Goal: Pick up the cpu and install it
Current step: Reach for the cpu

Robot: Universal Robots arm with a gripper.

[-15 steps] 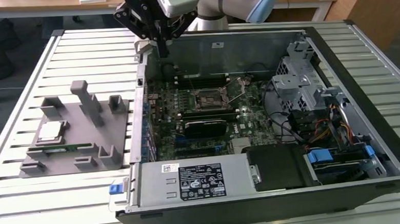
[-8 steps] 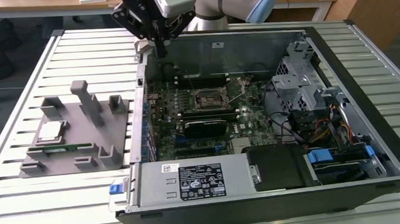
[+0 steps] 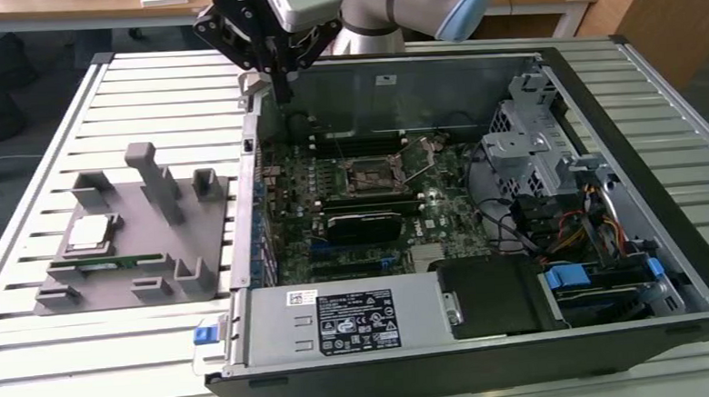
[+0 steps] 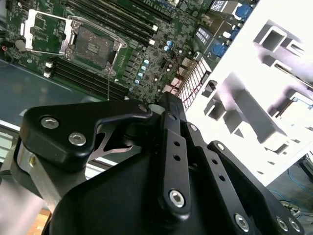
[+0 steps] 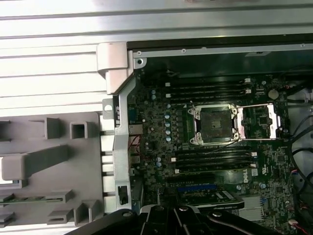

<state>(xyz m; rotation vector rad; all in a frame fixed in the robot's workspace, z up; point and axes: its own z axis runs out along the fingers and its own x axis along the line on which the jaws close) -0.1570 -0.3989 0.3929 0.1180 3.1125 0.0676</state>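
The cpu is a small silvery square chip lying flat on the grey fixture plate, at the exterior view's left. My gripper hangs over the back left corner of the open computer case, well away from the cpu, shut with nothing in it. The motherboard's cpu socket stands empty with its metal cover swung open. In both wrist views the socket lies ahead of the black gripper.
A thin green memory stick lies in the fixture plate below the cpu. Tall grey posts rise from the plate. Inside the case are a black fan block, a drive cage and cables. The slatted table carries everything.
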